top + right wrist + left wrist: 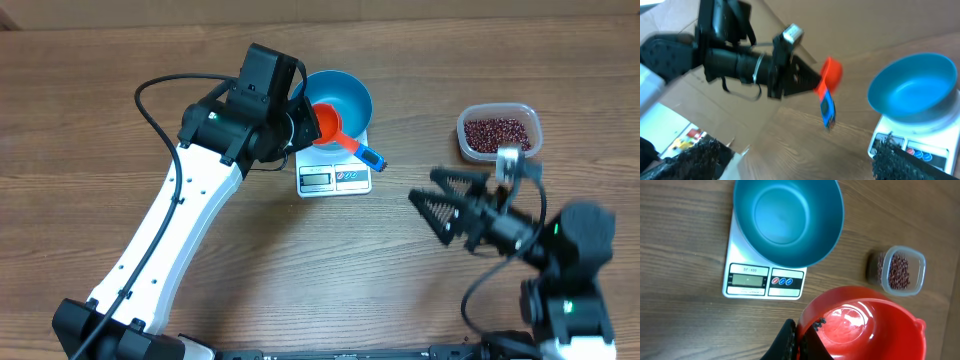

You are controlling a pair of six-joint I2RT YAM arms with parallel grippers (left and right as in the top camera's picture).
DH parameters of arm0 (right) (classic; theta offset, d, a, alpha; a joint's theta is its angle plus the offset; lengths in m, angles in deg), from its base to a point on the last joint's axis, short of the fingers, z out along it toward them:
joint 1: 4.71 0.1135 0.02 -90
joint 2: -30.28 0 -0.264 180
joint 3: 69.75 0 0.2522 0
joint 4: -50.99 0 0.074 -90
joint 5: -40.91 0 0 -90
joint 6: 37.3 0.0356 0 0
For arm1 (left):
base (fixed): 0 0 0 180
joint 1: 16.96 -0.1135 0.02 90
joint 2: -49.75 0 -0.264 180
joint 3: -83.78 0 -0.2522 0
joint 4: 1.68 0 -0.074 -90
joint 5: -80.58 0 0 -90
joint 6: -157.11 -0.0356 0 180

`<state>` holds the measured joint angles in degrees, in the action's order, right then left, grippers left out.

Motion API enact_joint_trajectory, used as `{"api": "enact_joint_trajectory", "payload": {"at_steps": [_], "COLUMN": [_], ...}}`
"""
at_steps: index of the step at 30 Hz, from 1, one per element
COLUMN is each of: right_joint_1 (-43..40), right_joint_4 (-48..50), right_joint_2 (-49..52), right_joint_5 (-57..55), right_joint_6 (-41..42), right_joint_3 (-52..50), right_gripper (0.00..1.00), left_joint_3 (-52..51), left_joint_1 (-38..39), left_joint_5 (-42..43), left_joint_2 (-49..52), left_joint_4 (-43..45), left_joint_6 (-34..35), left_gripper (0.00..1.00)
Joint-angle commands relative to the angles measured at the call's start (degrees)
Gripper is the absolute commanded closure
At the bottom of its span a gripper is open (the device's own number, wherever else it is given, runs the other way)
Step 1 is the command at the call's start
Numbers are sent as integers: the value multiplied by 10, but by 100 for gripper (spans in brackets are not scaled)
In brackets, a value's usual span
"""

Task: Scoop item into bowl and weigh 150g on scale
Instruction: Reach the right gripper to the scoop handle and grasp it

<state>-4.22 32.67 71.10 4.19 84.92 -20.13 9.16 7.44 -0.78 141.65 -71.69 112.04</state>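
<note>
Hovering just above the round, deep blue bowl [345,95], the left tool [308,122] is clamped on the rim of a glossy orange plastic scoop [328,124], with the scoop's blue handle hanging loose. The left wrist view shows the scoop's cup bare and shiny, and the bowl is empty too! The bowl sits on the small flat white kitchen scale [335,178] and overhangs its far edge. The tiny maroon beans [497,132] are all in the clear plastic tub [465,138], well apart to the right on the wooden table [100,60]. The right tool [425,187] is moving fast near that tub, fingers spread wide, holding nothing.

Danger ahead, I'd say: a grip on the rim rather than the handle could let a loaded scoop swing and scatter beans on the trip back. A low pass might nudge that overhanging bowl off the scale, and one heaped pour could overshoot the target.
</note>
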Motion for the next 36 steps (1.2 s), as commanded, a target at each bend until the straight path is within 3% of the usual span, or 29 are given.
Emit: {"api": "enact_joint_trajectory", "payload": {"at_steps": [1, 4, 6, 7, 9, 12, 22, 26, 31, 36], "right_joint_1": [-19, -19, -17, -17, -12, 11, 128, 164, 204, 216], "right_joint_4": [-2, 35, 63, 70, 115, 141, 181, 182, 175, 175], "right_joint_2": [104, 195, 237, 280, 328, 343, 342, 342, 343, 343], "right_joint_5": [123, 149, 134, 122, 134, 114, -36, -81, -136, -159], "right_joint_6": [-18, 12, 91, 170, 171, 172, 173, 173, 173, 173], "right_joint_3": [74, 103, 103, 103, 103, 103, 103, 103, 103, 103], "right_gripper": [0, 0, 0, 0, 12, 18, 20, 25, 43, 54], "left_joint_3": [3, 3, 3, 3, 3, 3, 3, 3, 3, 3], "left_joint_1": [4, 4, 4, 4, 4, 4, 4, 4, 4, 4], "left_joint_5": [-7, -7, -7, -7, -22, -45, -53, -52, -46, -46], "left_joint_2": [3, 3, 3, 3, 3, 3, 7, 7, 7, 7], "left_joint_4": [1, 1, -1, -1, -2, -6, -18, -31, -45, -58], "left_joint_6": [50, 75, 80, 81, 97, 118, 121, 110, 103, 75], "left_gripper": [96, 96, 96, 96, 96, 96, 96, 96, 96, 96]}}
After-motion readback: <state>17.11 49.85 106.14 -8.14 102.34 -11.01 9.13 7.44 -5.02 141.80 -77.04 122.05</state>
